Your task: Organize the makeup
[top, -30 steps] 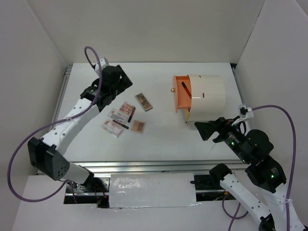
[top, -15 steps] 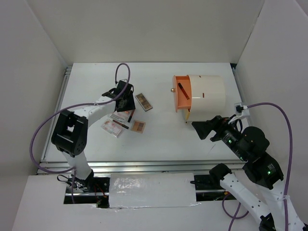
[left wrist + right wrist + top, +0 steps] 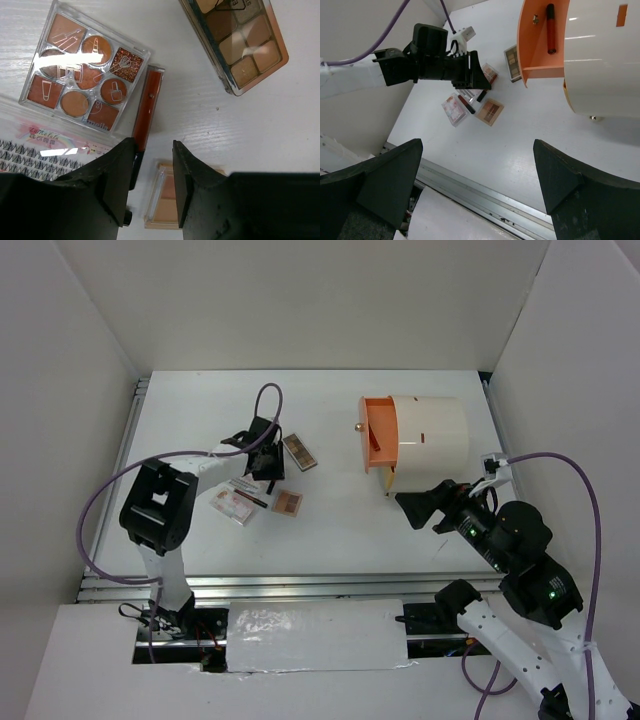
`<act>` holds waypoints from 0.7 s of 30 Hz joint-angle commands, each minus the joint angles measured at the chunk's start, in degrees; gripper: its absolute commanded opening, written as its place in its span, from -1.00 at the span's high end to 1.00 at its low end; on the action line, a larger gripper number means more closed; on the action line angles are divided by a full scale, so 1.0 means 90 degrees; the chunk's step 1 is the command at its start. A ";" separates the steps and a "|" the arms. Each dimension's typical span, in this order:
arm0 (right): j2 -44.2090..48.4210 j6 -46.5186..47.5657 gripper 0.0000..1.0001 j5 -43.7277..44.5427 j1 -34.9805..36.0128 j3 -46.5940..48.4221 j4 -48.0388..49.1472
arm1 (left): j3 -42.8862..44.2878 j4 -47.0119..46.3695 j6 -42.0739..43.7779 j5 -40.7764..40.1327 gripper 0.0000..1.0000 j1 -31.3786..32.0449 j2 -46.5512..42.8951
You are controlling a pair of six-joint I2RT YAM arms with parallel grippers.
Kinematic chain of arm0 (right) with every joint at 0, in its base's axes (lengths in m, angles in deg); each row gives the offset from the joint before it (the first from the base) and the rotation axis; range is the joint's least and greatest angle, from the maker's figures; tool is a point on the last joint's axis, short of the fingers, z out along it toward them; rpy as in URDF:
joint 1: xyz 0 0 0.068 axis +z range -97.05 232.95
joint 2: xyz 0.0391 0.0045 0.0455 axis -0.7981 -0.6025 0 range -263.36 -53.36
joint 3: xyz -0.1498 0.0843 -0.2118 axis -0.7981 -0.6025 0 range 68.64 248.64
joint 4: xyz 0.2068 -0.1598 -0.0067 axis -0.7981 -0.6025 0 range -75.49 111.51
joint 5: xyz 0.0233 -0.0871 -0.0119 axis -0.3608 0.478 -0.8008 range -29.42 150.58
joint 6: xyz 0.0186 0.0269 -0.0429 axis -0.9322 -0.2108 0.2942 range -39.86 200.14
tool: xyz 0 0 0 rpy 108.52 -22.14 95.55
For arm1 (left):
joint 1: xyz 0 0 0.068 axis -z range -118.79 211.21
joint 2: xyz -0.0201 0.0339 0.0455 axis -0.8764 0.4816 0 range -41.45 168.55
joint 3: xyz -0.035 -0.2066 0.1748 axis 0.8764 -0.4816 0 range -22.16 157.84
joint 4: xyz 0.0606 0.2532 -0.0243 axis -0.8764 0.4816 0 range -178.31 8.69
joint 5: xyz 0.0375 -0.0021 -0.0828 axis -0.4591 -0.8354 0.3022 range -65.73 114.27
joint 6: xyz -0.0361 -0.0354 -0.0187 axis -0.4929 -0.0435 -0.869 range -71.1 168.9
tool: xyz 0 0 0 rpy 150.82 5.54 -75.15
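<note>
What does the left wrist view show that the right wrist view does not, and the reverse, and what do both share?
Only left wrist: icons printed on the round-pan palette, lash rows on the packet. Only right wrist: the orange drawer holding a stick, the cream container. Both: the square-pan palette and the beige palette.

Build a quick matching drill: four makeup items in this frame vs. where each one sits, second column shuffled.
Items
1. round-pan palette
2. red tube
3. lash packet
4. red stick

Places
A. inside the orange drawer
B. on the table, just right of the round-pan palette
C. on the table, top left of the left wrist view
D. on the table, below the round-pan palette, at that view's left edge

Pairs: 1-C, 2-B, 3-D, 4-A
</note>
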 commanded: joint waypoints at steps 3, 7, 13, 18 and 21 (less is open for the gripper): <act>-0.0049 0.0034 -1.00 -0.0037 0.0026 -0.0007 0.0311 | 0.0191 -0.0127 0.0076 0.0011 0.03 -0.0002 0.0327; -0.0030 0.0034 -1.00 -0.0028 0.0036 -0.0016 0.0301 | 0.0230 -0.0136 0.0066 0.0010 0.03 -0.0002 0.0464; -0.0030 0.0024 -1.00 -0.0037 0.0036 -0.0026 0.0291 | 0.0240 -0.0088 0.0018 0.0117 0.34 0.0017 0.0601; -0.0030 0.0024 -0.99 -0.0037 0.0026 -0.0036 0.0301 | 0.0240 -0.0068 -0.0012 0.0293 0.56 0.0222 0.0124; -0.0040 0.0005 -0.99 -0.0037 0.0036 -0.0036 0.0330 | 0.0434 -0.0040 -0.0167 0.0421 0.64 0.0359 -0.0490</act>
